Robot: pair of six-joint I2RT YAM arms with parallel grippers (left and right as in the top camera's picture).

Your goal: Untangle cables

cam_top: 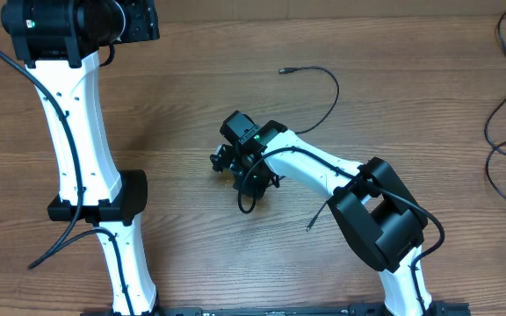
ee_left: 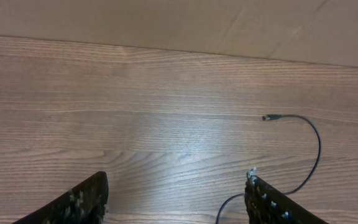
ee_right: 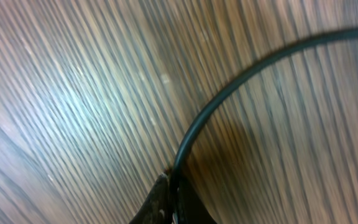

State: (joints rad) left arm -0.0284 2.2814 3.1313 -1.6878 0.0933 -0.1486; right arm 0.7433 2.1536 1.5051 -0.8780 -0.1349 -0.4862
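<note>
Your right hand [ee_right: 170, 198] is pinching fully shut on a thin, glossy black cable [ee_right: 222, 93] arcing over the streaky wood-grain tabletop [ee_right: 73, 93]. Just beyond that hand, a plug-tipped strand [cam_top: 336, 89] is curling. Farther from it, your left hand [ee_left: 176, 199] is hanging partly open, gripping nothing.

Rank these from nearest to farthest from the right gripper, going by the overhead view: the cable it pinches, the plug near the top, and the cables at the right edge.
1. The pinched cable, right in the right gripper, mid-table.
2. The plug, up toward the far side.
3. The edge cables, far right.
</note>
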